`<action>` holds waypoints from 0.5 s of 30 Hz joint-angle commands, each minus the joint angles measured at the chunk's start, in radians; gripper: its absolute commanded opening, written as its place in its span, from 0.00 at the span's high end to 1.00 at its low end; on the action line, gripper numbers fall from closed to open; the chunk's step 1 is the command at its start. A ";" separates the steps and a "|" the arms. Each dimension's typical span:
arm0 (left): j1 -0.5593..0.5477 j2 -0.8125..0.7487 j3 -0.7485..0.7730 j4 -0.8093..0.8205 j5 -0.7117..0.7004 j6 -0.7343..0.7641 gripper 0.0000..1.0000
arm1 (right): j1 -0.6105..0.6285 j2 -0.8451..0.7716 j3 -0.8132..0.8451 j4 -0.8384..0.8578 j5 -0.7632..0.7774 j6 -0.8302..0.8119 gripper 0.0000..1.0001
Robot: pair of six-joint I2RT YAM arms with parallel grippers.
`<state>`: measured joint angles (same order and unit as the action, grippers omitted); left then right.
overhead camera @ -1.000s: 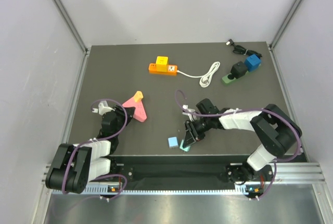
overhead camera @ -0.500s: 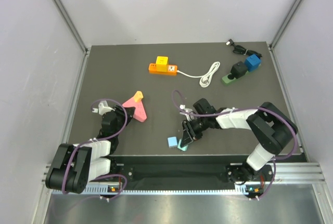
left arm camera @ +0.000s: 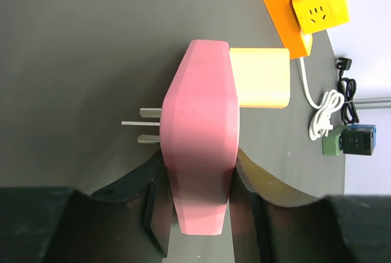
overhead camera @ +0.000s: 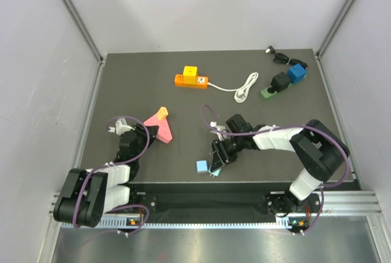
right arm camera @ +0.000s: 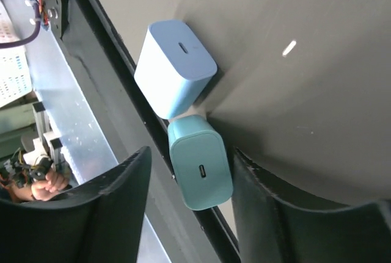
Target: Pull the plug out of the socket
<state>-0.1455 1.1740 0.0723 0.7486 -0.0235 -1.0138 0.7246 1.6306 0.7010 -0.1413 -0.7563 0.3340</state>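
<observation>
Right wrist view shows the right hand [right arm camera: 190,160] with its two fingers standing open on either side of a teal charger [right arm camera: 200,164]. There is a clear gap on one side, while the other finger is almost touching (I cannot tell if it really touches). The teal charger lies flat at the very near edge of the worktop [right arm camera: 293,92], and its end touches a light blue charger [right arm camera: 174,68]. I judge that this is the first danger. If the hand lifts at a slant or turns, the close finger can drag the teal charger over the edge, or push it against its neighbour.

The left hand [left arm camera: 198,194] is closed on the lower end of a pink socket block [left arm camera: 198,122] and holds it just over the worktop. The yellow plug [left arm camera: 259,79], which I take for the thing to pull, sits in the block's side at the far end from the fingers. Bare metal prongs [left arm camera: 143,122] stick out on the opposite side.

Because the grip is far from the plug, a hard pull can turn the block between the fingers, or slip it out altogether. A pull that is not straight along the pins can jam the plug. Both arms must also meet in a narrow space, so they may hit each other.
</observation>
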 commanded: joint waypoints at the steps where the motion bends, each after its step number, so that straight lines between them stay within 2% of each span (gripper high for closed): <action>1: 0.001 0.018 -0.040 -0.115 -0.033 0.069 1.00 | 0.009 -0.020 0.028 -0.012 0.057 -0.047 0.45; 6: 0.001 0.018 -0.037 -0.118 -0.035 0.067 1.00 | 0.009 -0.031 0.081 -0.064 0.121 -0.069 0.39; 15: 0.001 0.018 -0.037 -0.120 -0.035 0.066 1.00 | 0.007 -0.025 0.245 -0.236 0.302 -0.107 0.37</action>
<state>-0.1455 1.1740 0.0723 0.7483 -0.0235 -1.0138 0.7246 1.6276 0.8742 -0.3134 -0.5514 0.2668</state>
